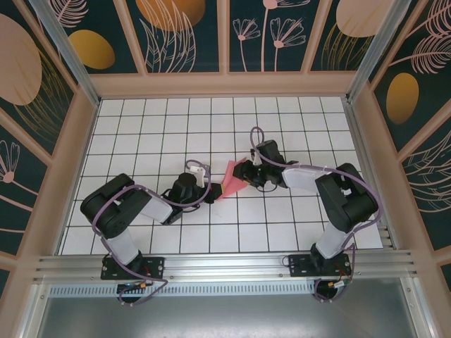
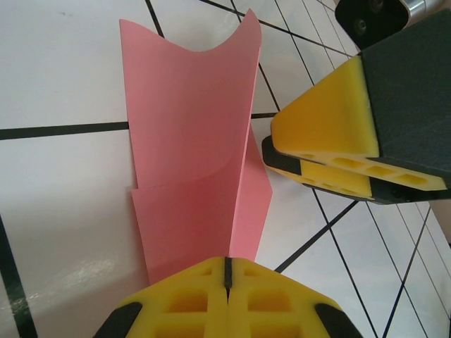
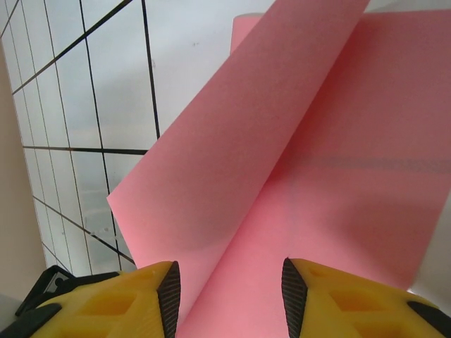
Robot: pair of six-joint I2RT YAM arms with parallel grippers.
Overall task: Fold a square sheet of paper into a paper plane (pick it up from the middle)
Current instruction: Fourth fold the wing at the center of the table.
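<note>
Middle of the white gridded table (image 1: 162, 134). Both arms reach inward and their wrists nearly meet.

Pink paper sheet (image 1: 231, 182) lies between the two grippers, a little right of the table's centre. From above we see a small pointed wedge, its tip toward the left arm and its wider end toward the far side. It is partly folded.

Left gripper (image 2: 227, 262): jaws fully closed, yellow pads pressed together on the near edge of the sheet. From this wrist the paper runs away from the pads in two layers. A shorter flap sits low on the left, and a taller panel behind it has a far edge that dips in a curve.

Right gripper (image 3: 231, 271): jaws stand apart, and the paper runs into the gap between them. One layer bows up and over the other, the bend running down toward that gap. We cannot tell whether either pad touches the paper — no pinch visible. Seen from the left wrist, this gripper's tips sit just beside the sheet's right edge.

We cannot tell whether the underside rests on the tiles.
</note>
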